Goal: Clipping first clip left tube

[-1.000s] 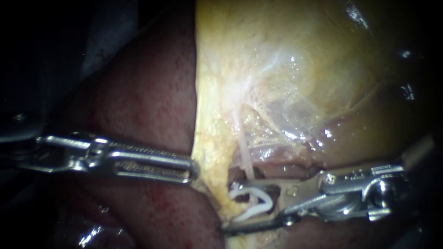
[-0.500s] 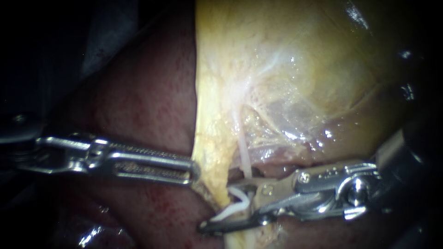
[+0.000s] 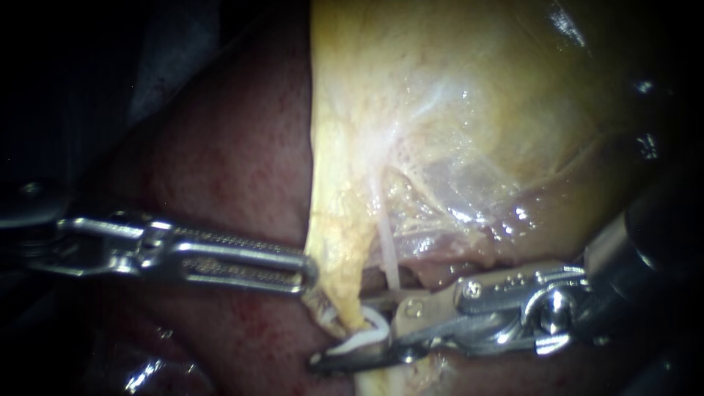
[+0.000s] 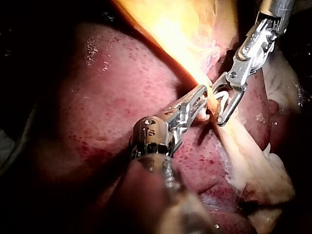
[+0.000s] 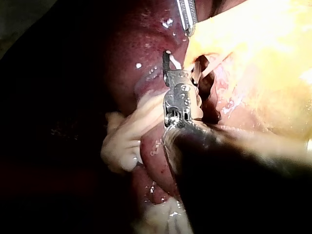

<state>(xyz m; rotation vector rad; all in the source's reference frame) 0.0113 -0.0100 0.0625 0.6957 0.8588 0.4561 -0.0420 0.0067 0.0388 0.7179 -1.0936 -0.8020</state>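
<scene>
Right instrument's hand (image 3: 341, 330) holds the spread clip (image 3: 365, 336) astride the left tube (image 3: 341, 286); we should seat it square before squeezing.

The left instrument (image 3: 306, 277) pinched the edge of the left tube (image 3: 339, 264), barring its liver (image 3: 242, 169) side. The right instrument (image 3: 343, 330), a white clip (image 3: 367, 334) held in its jaws, straddled the tube. Only a narrow dark gap beside a thin pale strand (image 3: 389, 249) lay clear.
</scene>
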